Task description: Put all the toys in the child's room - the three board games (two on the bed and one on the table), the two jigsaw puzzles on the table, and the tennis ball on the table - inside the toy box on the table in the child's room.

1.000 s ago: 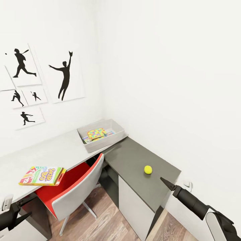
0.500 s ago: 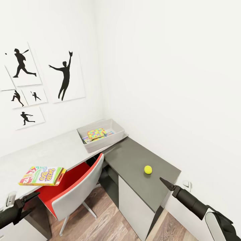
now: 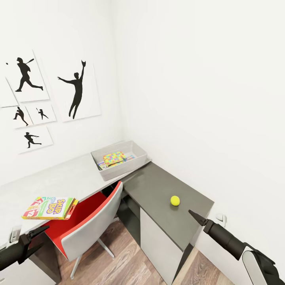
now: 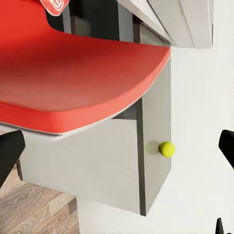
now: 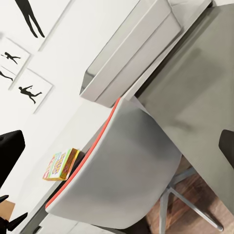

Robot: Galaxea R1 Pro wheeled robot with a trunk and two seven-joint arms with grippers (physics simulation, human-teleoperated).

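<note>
Just ahead of the left gripper: a moulded chair with a red seat and inner face, a light grey outer shell and thin metal legs, its back rising on the side toward the right gripper. Below the chair and between the two grippers: brown wood-plank floor. High up and far beyond the left gripper: a close cluster of white picture panels with black silhouettes of ball players, hung on the plain white wall. Just beside the right gripper: a small white part of the robot's own wrist.
</note>
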